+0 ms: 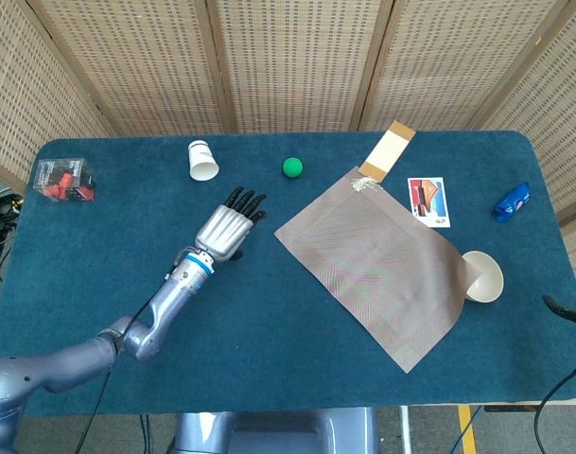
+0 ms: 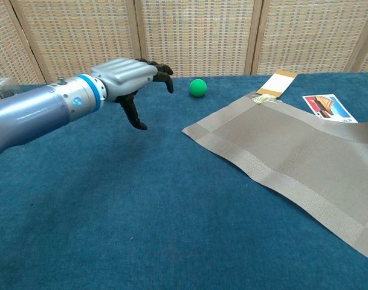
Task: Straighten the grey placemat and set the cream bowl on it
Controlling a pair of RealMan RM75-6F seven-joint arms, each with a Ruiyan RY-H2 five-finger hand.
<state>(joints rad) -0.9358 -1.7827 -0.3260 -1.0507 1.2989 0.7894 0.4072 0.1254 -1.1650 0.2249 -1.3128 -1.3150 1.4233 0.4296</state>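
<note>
Left robot hand (image 1: 225, 227) hovers spread and empty over the blue desk (image 1: 108, 274)

Grey placemat (image 1: 377, 265) lies askew at right; cream bowl (image 1: 484, 276) touches its right edge; right robot hand's state: cannot tell.

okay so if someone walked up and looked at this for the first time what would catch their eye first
Probably the left hand, stretched out over the middle of the blue table with fingers spread and holding nothing. Next, the grey placemat lying crooked on the table's right half, its right edge draped over the cream bowl. The bright green ball near the far edge also stands out.
</note>
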